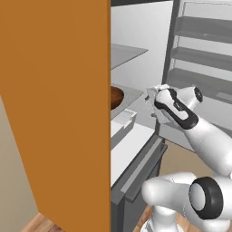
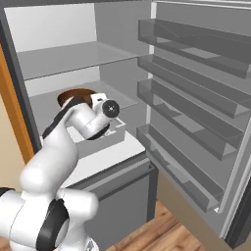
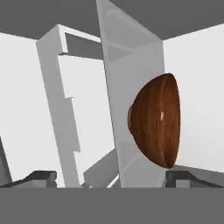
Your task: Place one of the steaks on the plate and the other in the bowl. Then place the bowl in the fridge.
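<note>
Gripper point(image 3: 109, 179) open, one bowl point(image 3: 156, 120) — fridge shelf point(image 2: 46, 105)

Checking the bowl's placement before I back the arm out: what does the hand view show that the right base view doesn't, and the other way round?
Hand view: the bowl's rounded wooden underside resting on a pale shelf, with the open gripper's two fingertips apart and clear of it. Right base view: the fridge door's stacked racks, the wooden floor and the arm reaching inside. Both: the brown bowl sitting on a shelf inside the fridge, not gripped.
</note>
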Controlling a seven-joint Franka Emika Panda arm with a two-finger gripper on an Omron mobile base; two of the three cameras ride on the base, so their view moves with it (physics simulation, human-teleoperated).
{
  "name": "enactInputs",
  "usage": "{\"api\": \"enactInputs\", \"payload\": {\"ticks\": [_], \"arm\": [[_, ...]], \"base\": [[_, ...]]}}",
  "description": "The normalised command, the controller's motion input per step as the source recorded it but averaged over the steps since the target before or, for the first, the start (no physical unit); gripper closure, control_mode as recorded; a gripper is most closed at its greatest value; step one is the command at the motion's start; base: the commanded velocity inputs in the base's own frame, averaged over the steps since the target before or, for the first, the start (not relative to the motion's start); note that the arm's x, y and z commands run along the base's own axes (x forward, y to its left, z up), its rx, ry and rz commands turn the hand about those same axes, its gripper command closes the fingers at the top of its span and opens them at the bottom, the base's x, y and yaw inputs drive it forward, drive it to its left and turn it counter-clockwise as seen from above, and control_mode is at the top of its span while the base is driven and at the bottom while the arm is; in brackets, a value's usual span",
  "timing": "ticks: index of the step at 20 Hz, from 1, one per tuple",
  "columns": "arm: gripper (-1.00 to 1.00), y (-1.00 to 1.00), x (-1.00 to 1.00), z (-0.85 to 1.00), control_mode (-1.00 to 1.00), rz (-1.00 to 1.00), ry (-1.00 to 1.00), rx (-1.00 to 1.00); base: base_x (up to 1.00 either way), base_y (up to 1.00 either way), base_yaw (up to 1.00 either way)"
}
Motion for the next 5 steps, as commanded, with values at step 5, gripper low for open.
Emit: {"api": "enactInputs", "payload": {"ticks": [5], "arm": [[-1.00,-0.36,-0.04,-0.25,-1.00,-0.04,0.17,-0.38]], "base": [[0.00,0.00,0.00]]}}
